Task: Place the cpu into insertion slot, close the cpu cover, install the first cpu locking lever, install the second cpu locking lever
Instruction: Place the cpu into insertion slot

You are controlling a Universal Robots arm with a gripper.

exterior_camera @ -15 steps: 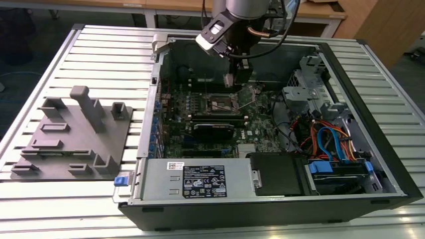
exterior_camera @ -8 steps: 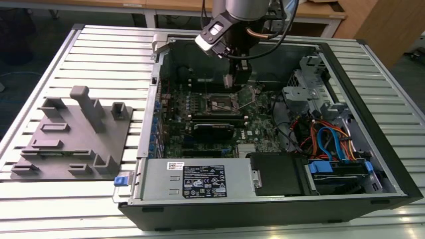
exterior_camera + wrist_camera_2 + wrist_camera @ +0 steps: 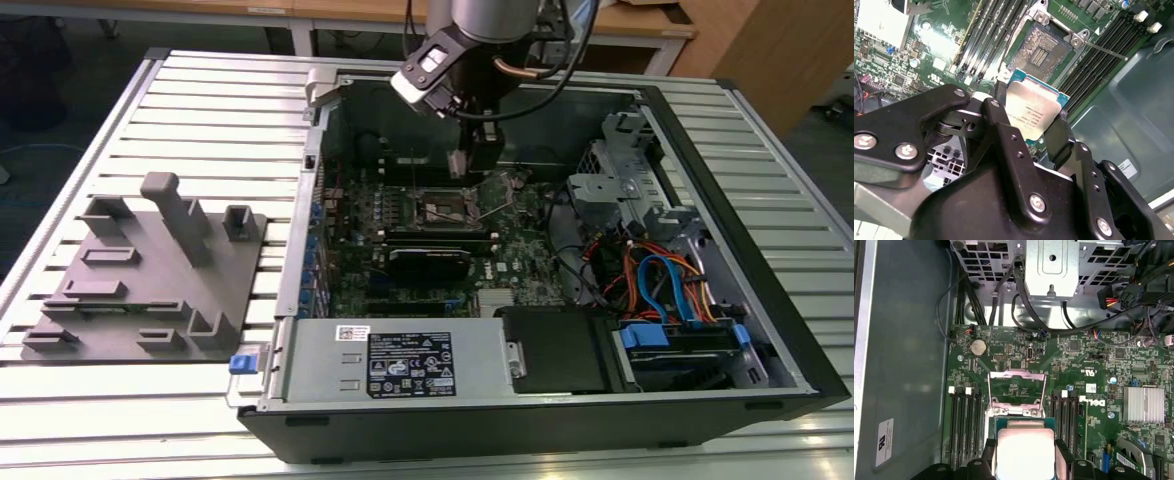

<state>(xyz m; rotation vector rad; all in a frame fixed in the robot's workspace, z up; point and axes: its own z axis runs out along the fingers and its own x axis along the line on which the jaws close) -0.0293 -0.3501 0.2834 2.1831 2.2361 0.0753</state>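
My gripper (image 3: 461, 165) hangs inside the open computer case, just above the motherboard, shut on the cpu (image 3: 1031, 112). The chip's silver top shows between the two black fingers (image 3: 1061, 127) in both wrist views. The cpu (image 3: 1024, 452) is held above the board, apart from it, close beside the insertion slot (image 3: 1041, 47). The slot lies open with its contact field bare. The cpu cover (image 3: 1018, 374), a thin silver frame, is swung open beyond the slot. A thin metal locking lever (image 3: 1104, 50) sticks out at the slot's side.
Long black memory slots (image 3: 989, 35) flank the slot on both sides. A silver drive cage (image 3: 627, 200) with coloured cables, a power supply (image 3: 400, 360) and the case walls (image 3: 747, 200) hem in the board. A grey fixture plate (image 3: 147, 270) lies at the exterior view's left.
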